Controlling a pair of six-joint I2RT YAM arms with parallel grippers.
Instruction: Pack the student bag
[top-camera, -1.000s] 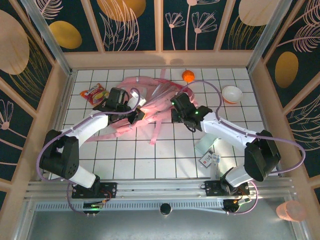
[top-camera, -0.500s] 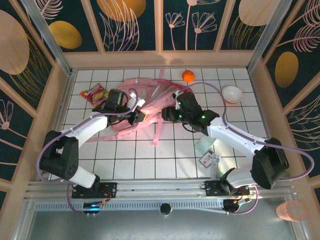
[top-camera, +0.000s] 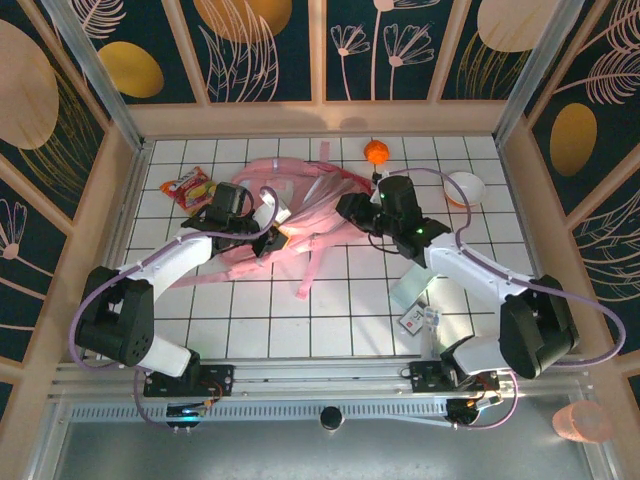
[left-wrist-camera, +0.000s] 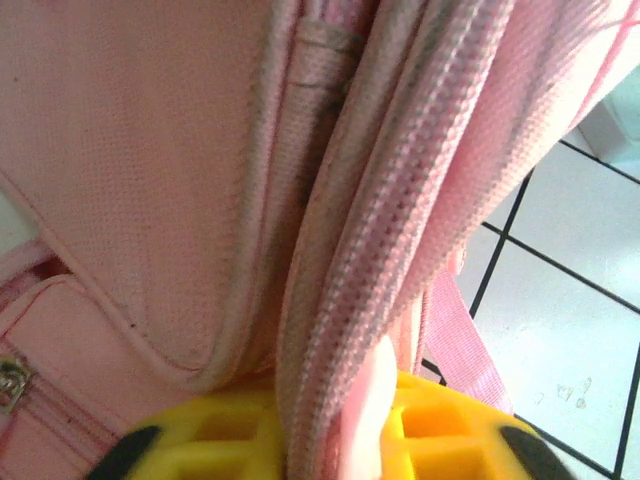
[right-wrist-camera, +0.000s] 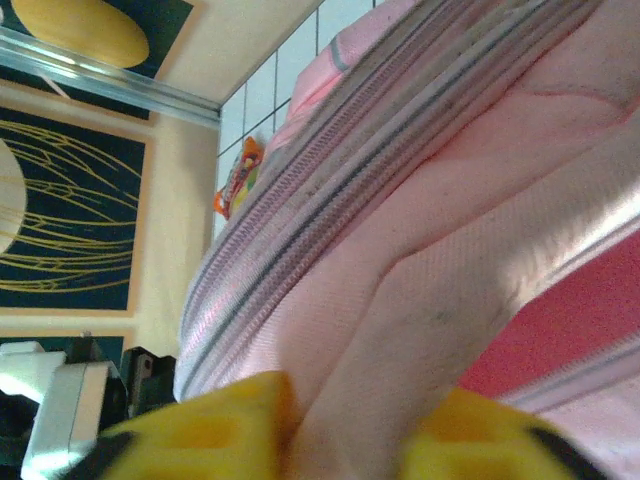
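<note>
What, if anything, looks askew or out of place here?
The student bag lies crumpled, a loose strap trailing over the tiles; the left gripper and right gripper each pinch a fold.

The soft fabric backpack (top-camera: 300, 200) is pink all over, with paler zips showing grey teeth. The square-tiled bench (top-camera: 250, 310) is white with dark grid lines. On it are a round orange ball (top-camera: 377, 152), a white bowl (top-camera: 464, 187) with a reddish rim, and a red-and-yellow crinkly snack packet (top-camera: 188, 186). The left gripper (left-wrist-camera: 335, 445) and right gripper (right-wrist-camera: 345, 440) have yellow jaws.
</note>
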